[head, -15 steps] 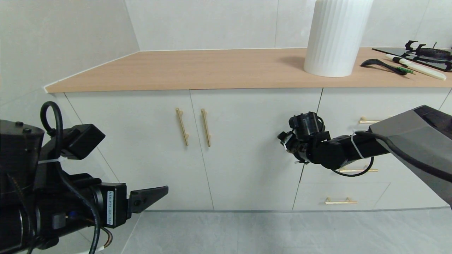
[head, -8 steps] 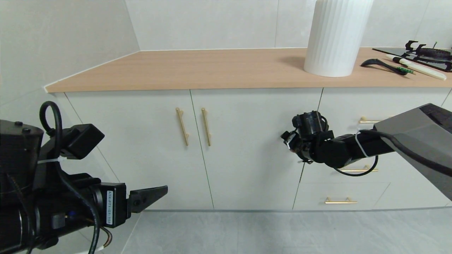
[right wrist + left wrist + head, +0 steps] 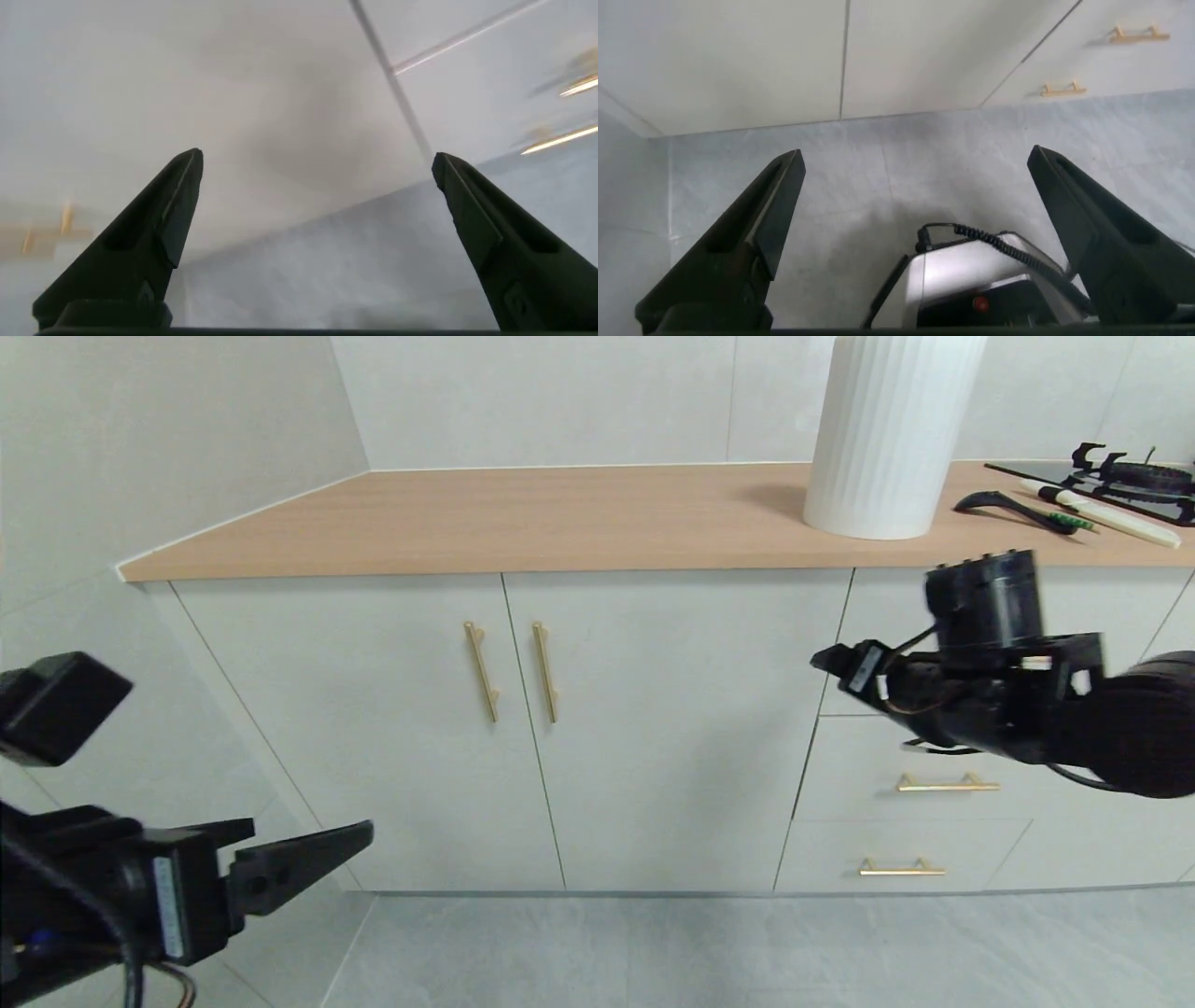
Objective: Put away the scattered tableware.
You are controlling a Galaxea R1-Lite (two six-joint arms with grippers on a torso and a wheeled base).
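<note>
Right gripper [image 3: 316, 157] has moved up and right since 0.5 s ago, jaws spread, empty. Left gripper [image 3: 915, 159] has pulled back left, also spread, empty. Black ladle [image 3: 1013, 509] and white utensil [image 3: 1102, 513] unmoved, far right on counter [image 3: 560, 518].

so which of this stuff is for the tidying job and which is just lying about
Job: black curved utensil with green handle; long cream-white utensil.
Lying about: tall white ribbed container; black stove grate; wooden countertop; white cabinet doors with gold handles.

The ribbed container [image 3: 892, 434] is white, the counter [image 3: 523, 518] wood-grained, the utensil [image 3: 1013, 508] apparently black.
</note>
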